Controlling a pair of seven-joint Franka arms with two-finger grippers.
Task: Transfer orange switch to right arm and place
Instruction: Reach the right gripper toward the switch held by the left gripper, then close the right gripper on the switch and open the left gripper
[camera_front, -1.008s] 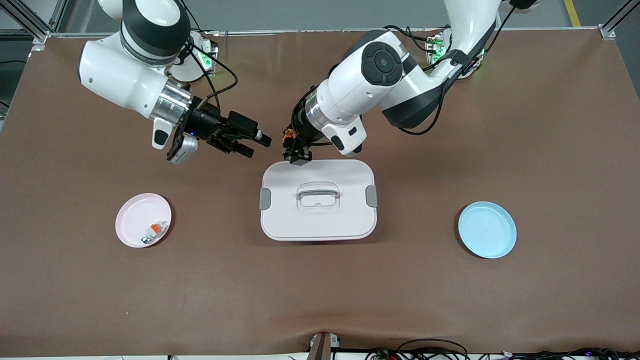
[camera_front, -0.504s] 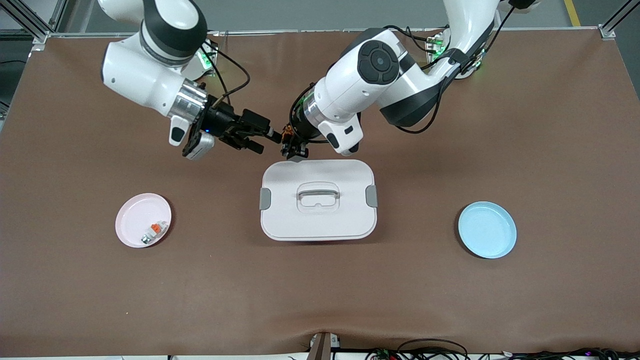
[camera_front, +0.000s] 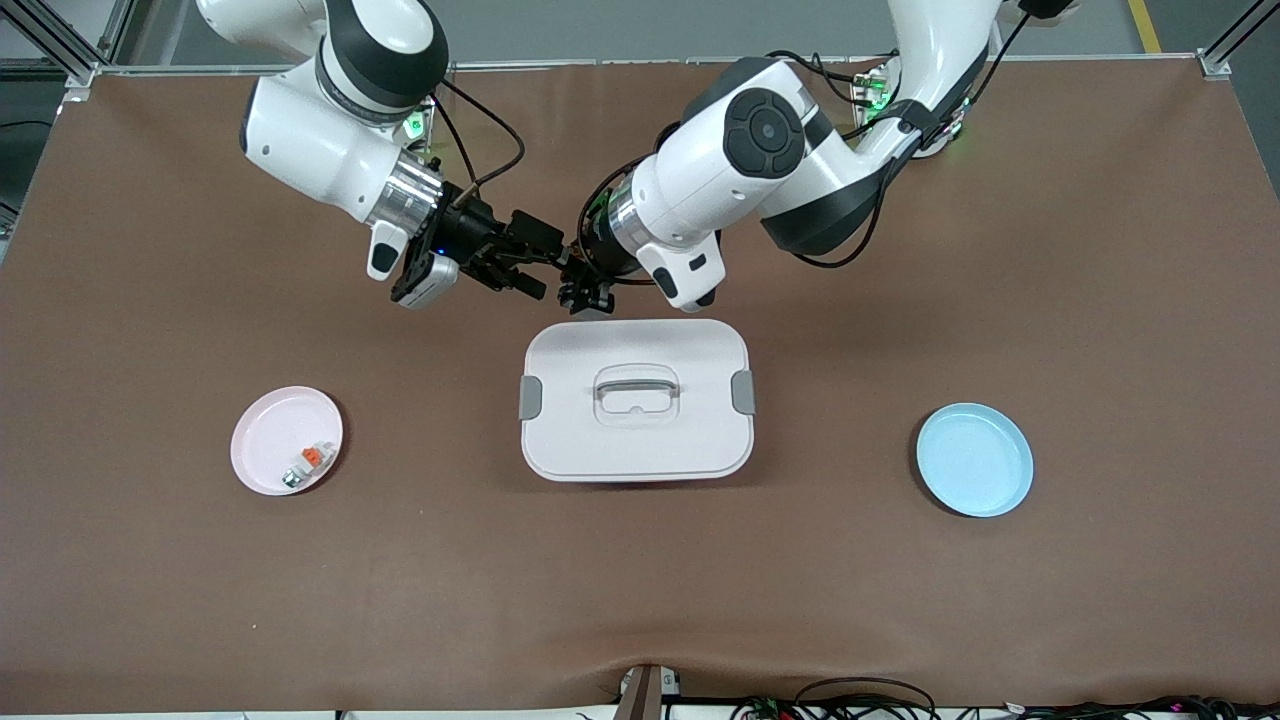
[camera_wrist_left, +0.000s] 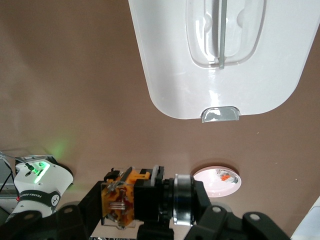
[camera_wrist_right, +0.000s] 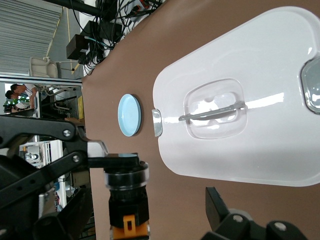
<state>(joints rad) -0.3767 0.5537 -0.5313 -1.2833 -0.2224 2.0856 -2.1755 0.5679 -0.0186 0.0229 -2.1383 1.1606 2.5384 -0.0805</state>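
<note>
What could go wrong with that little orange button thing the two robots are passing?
1. Only the left hand grips the orange switch. The right hand is open around it, so letting go too early could drop it onto the table or the white box.
2. The two hands are very close together, so a small wobble could bump them and knock the switch crooked.

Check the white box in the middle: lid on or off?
On. The white box is covered by its lid, handle lying flat in the recess, grey side clips visible. Whether they are latched: cannot tell.
</note>
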